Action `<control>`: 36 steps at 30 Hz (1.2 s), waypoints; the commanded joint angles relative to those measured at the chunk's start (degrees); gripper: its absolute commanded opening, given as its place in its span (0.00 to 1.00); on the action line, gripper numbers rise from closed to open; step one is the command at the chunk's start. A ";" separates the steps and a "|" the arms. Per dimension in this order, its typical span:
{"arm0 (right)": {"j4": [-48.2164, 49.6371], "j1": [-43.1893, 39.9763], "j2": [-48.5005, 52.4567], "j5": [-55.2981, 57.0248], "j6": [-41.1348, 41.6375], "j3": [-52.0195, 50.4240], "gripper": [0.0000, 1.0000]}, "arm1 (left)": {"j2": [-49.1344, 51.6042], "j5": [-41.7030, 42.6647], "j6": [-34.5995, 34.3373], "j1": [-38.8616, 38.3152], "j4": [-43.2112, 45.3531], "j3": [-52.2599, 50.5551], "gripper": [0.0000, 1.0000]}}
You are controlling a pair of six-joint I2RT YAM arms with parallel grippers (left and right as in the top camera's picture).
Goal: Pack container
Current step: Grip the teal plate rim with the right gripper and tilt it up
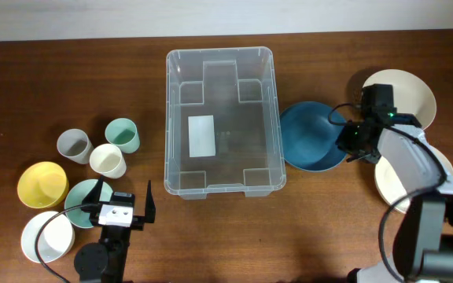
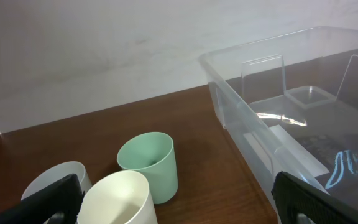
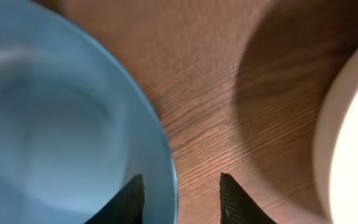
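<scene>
The container lies mouth up at the centre of the desk, long axis 12-to-6. Three cups at 9 o'clock; six bowls (three each side). The left gripper gapes empty; the right gripper is parted astride the blue bowl rim.
</scene>
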 commanded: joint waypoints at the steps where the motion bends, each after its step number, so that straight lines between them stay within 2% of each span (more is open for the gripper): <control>1: 0.39 -0.15 3.50 -1.25 3.43 0.28 0.35 | -0.39 0.83 0.70 -0.13 -0.26 -0.11 0.99; 5: 1.42 -0.15 5.97 -1.81 6.51 0.28 0.34 | -0.39 0.83 0.70 -0.13 -0.26 -0.13 0.99; 15: 7.08 -0.15 8.55 -8.33 6.67 0.28 0.33 | -0.39 0.83 0.70 -0.13 -0.26 -0.11 1.00; 22: 8.02 -0.15 8.55 -8.28 9.68 -1.22 0.04 | -0.39 0.83 0.70 -0.13 -0.26 -0.11 0.99; 36: 11.15 -0.22 7.87 -8.81 10.03 -1.84 0.04 | -0.39 0.83 0.70 -0.13 -0.26 -0.11 0.99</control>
